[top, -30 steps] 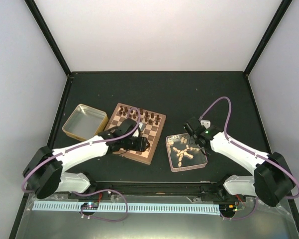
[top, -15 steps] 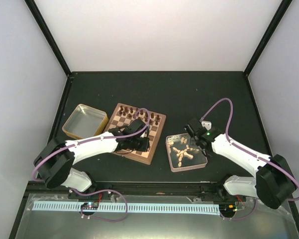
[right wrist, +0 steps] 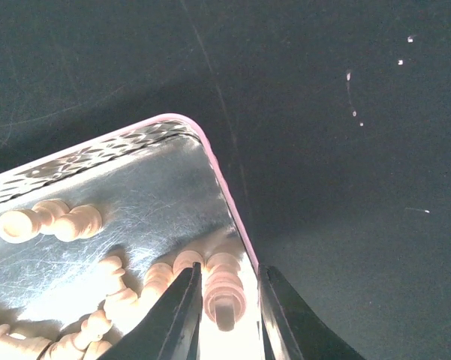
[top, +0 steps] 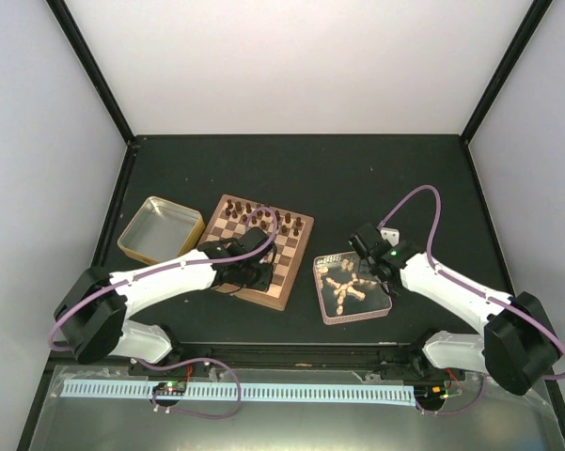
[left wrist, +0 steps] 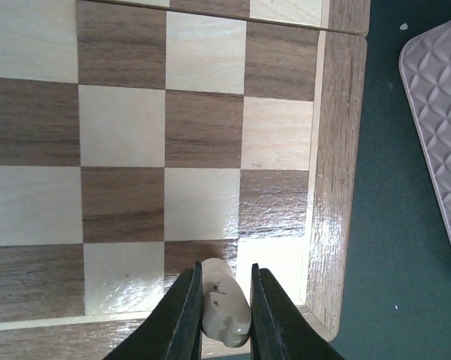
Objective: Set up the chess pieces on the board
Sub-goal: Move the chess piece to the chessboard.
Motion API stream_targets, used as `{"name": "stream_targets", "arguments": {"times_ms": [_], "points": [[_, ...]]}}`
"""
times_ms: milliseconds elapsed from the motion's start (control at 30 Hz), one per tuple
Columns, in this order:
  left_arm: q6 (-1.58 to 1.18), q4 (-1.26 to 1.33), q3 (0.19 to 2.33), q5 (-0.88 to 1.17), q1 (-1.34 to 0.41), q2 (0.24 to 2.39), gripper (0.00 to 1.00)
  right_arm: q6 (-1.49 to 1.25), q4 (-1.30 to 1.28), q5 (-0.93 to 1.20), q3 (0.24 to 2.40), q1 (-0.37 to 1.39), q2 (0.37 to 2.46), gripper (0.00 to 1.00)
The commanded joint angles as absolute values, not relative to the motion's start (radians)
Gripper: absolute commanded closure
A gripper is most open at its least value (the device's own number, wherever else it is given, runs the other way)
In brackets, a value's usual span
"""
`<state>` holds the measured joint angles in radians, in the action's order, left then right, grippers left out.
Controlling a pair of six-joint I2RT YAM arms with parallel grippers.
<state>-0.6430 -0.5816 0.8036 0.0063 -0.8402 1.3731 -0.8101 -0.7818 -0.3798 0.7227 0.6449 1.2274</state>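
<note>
The board [top: 284, 267] lies left of centre, with dark chessmen [top: 263, 218] in its far rows. My left gripper [top: 256, 275] hovers over the board's near right corner. In the left wrist view this gripper [left wrist: 225, 268] is shut on a pale chess piece [left wrist: 225, 309] above the corner squares of the board [left wrist: 202, 127]. My right gripper [top: 376, 272] is over the far right corner of the clear tray [top: 357, 319]. In the right wrist view it [right wrist: 227, 268] is part open over a beige chess piece [right wrist: 223, 292]. Several more pale pieces [right wrist: 52, 221] lie loose in the tray [right wrist: 157, 187].
A yellow-rimmed metal tin [top: 160, 228] stands empty left of the board. The tray's pink-edged corner [left wrist: 439, 127] shows right of the board in the left wrist view. Dark table [right wrist: 345, 150] surrounds everything, with black frame posts at the back corners.
My left gripper has closed on the pale piece at the board's near right corner, and the left arm shifted a little. The right arm has hardly moved.
</note>
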Motion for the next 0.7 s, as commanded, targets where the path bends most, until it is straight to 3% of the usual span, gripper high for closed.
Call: {"name": "stream_targets", "arguments": {"times_ms": [0,200,467,667], "points": [[-0.629,-0.614,0.808,-0.003,-0.847,1.359,0.92,-0.817,-0.757,-0.380,0.709,0.648,1.212,0.78],[-0.632,-0.601,0.805,0.004,-0.848,1.387,0.90,-0.814,-0.753,-0.367,0.707,0.648,1.211,0.78],[-0.624,-0.611,0.818,0.000,-0.849,1.377,0.58,-0.814,-0.751,-0.355,0.711,0.648,1.205,0.76],[-0.628,-0.648,0.862,-0.060,-0.843,1.314,0.48,-0.816,-0.750,-0.351,0.707,0.649,1.214,0.76]]}}
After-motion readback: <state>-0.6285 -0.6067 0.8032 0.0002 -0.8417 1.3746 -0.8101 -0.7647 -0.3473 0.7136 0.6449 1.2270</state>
